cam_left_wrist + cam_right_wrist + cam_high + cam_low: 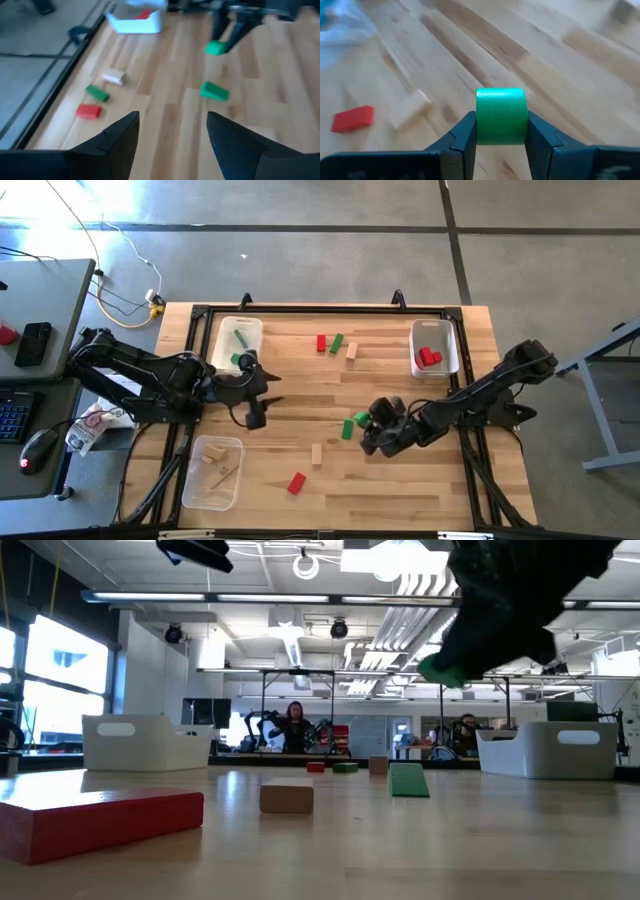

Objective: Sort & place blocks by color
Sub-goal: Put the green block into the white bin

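My right gripper (501,125) is shut on a green block (501,112), held up over the table's middle right (360,418). A second green block (347,430) lies flat on the table just below and left of it. My left gripper (172,135) hovers open over the table's left middle (255,408), with nothing between its fingers. Loose on the table lie a red block (321,343), a green block (337,343) and a plain block (352,351) at the far middle. Another plain block (317,453) and a red block (296,482) lie nearer. My right gripper pinches the green block by two opposite sides (482,120) between its two fingers. The fingers slant down from the table's right side. The block (445,672) is lifted well clear of the table top.
A clear bin with green blocks (238,340) stands at the far left. A bin holding red blocks (435,345) stands at the far right, and a bin with plain pieces (213,470) at the near left. A desk with a keyboard and mouse lies beyond the left edge.
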You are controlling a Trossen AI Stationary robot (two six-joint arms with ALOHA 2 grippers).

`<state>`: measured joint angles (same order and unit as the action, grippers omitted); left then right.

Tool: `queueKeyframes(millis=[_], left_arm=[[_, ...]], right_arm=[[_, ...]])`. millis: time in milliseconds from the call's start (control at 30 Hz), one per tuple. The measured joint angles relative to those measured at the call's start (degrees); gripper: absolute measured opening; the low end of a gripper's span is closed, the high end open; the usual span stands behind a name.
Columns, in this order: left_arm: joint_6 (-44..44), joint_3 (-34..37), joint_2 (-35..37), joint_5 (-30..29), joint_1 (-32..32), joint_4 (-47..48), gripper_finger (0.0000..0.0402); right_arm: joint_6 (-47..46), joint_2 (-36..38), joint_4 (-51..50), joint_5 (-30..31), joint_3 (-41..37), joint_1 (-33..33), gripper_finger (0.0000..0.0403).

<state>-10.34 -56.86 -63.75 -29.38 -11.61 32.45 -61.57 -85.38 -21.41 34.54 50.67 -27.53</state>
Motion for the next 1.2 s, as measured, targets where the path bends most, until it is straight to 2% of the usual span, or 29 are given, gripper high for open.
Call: queueKeyframes(millis=[167, 267, 533, 900, 1200], left_arm=[[2.2, 0.0, 0.0, 4.9, 0.0, -2.5, 0.0219], [2.4, 0.0, 0.0, 6.5, 0.0, -4.6, 0.0219], [2.5, 0.0, 0.0, 6.9, 0.0, -9.2, 0.0219], [4.7, -0.1, -5.3, 9.7, 0.0, -17.3, 0.0219], [6.1, -0.1, -9.8, 11.8, 0.0, -23.4, 0.0219]], right_arm=[[12.5, 0.0, 9.4, -1.0, 0.0, 1.8, 0.0103], [20.7, 0.0, 16.1, -3.8, 0.0, 3.3, 0.0103], [39.0, 0.0, 31.7, -12.4, 0.0, 6.8, 0.0103], [49.5, 0.0, 38.8, -21.4, 0.0, 10.5, 0.0103], [53.2, 0.0, 40.6, -24.1, 0.0, 11.8, 0.0103]])
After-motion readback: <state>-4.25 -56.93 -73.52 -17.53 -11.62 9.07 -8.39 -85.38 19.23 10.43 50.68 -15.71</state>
